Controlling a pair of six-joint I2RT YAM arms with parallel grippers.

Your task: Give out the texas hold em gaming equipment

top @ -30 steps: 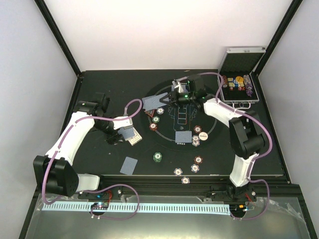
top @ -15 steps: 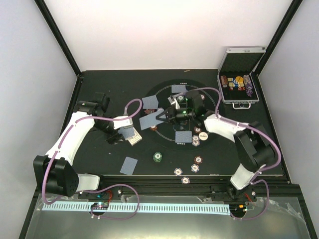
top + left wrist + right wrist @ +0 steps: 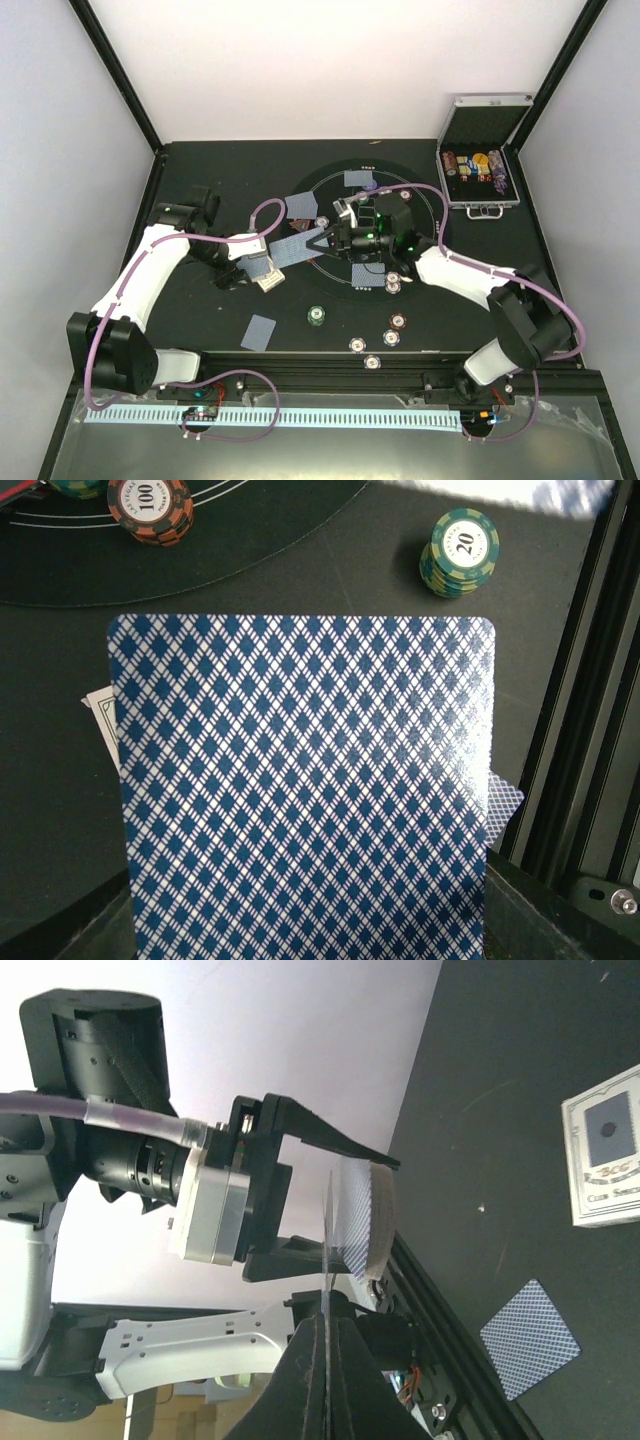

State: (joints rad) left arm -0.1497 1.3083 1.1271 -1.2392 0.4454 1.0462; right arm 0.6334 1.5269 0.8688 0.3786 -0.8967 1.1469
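Top external: right gripper point(image 3: 322, 240) pinched shut on one playing card point(image 3: 292, 251), long axis running leftward.
Left gripper point(image 3: 249, 272): clamps deck point(image 3: 266, 278), just beyond the card's left end.

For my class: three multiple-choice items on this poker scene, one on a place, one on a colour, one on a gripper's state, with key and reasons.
1. Where does the silver case stand?
A. at the far right corner of the table
B. at its near left corner
C. at its near right corner

2. What colour is the chip stack marked 20?
A. red-brown
B. green
C. purple-white

3. What state is the right gripper in?
A. open over a chip
B. shut and empty
C. shut on a card

Key:
1 A: the overhead view shows it there.
2 B: its rim is green.
3 C: its fingers pinch the card's edge.
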